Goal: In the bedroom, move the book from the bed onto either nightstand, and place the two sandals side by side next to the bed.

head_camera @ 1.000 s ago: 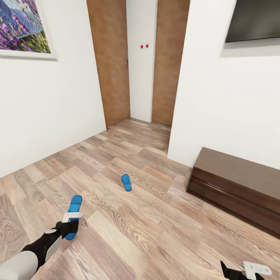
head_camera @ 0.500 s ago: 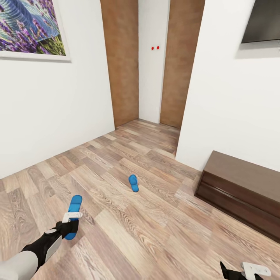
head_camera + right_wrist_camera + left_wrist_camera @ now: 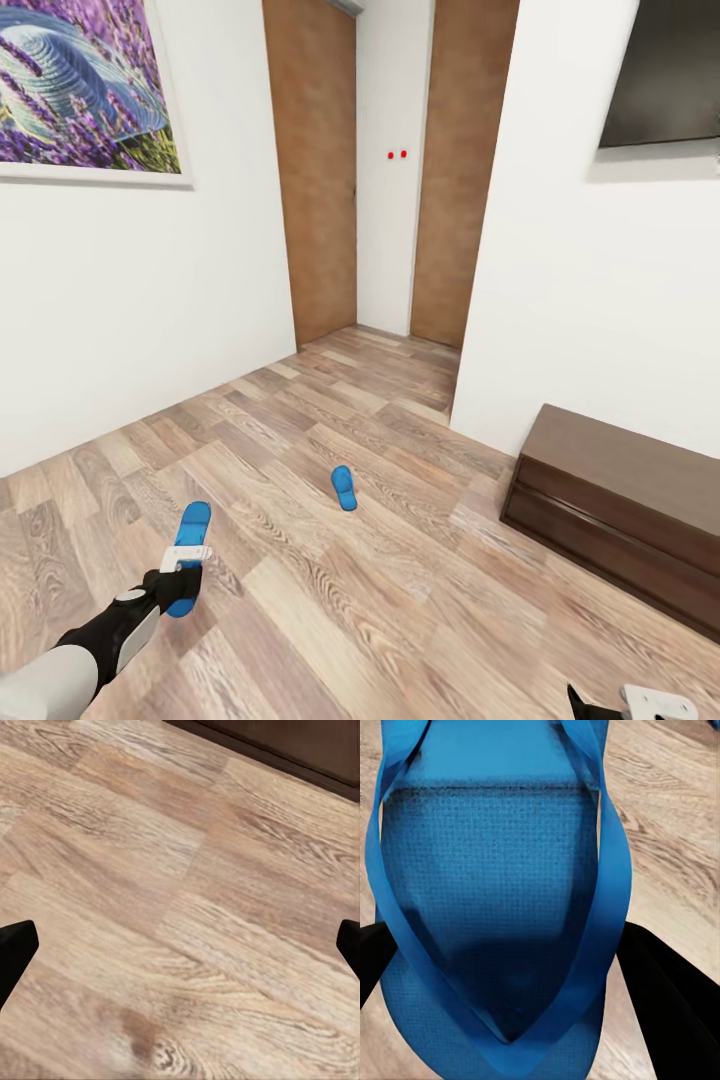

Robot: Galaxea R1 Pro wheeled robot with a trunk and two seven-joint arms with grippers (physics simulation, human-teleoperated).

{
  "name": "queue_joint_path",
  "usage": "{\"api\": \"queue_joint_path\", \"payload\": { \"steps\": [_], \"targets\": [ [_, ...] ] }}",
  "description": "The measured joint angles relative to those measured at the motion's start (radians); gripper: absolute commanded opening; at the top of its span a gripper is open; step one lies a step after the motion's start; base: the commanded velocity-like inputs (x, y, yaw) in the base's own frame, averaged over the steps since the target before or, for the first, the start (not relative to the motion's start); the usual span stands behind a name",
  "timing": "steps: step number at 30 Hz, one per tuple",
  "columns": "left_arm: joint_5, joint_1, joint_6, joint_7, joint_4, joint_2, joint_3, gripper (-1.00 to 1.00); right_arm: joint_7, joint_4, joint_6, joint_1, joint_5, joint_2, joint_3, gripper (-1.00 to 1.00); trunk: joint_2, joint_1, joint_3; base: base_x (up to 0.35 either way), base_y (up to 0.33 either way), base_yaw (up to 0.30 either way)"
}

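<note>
My left gripper is shut on one bright blue sandal, held above the wood-plank floor at the lower left of the head view. The left wrist view looks straight down on this sandal, its straps running between the black fingers. The second blue sandal lies flat on the floor further ahead, near the middle of the room. At the bottom right edge of the head view is my right gripper; its wrist view shows the fingertips wide apart over bare floor, open. The book, bed and nightstand are out of view.
A long low dark bench cabinet stands against the right wall under a dark screen. A lavender picture hangs on the left wall. Brown doors flank a narrow passage straight ahead.
The whole head view has shifted, so the camera moved: the picture, doors and floor sandal now sit further right and lower. The left gripper still holds its sandal the same way.
</note>
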Motion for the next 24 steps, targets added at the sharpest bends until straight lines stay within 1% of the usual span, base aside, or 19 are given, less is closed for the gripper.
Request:
{"api": "queue_joint_path", "payload": {
  "steps": [8,18,24],
  "targets": [
    [-0.001,0.000,-0.009,0.000,0.000,-0.001,0.000,-1.00,-0.004,0.014,-0.027,0.000,0.000,-0.001,-0.004,1.00,0.002,-0.004,0.031,0.000,0.000,0.000],
    [-0.003,0.000,-0.029,0.001,0.001,-0.002,-0.001,-1.00,-0.005,0.036,-0.034,-0.001,0.001,0.001,-0.001,1.00,0.004,-0.008,0.070,0.000,0.000,0.000],
    [-0.003,0.001,-0.033,0.000,0.001,-0.003,-0.001,-1.00,-0.005,0.037,-0.036,-0.003,0.002,0.000,-0.004,1.00,0.046,-0.031,0.089,0.000,0.000,0.000]
  ]
}}
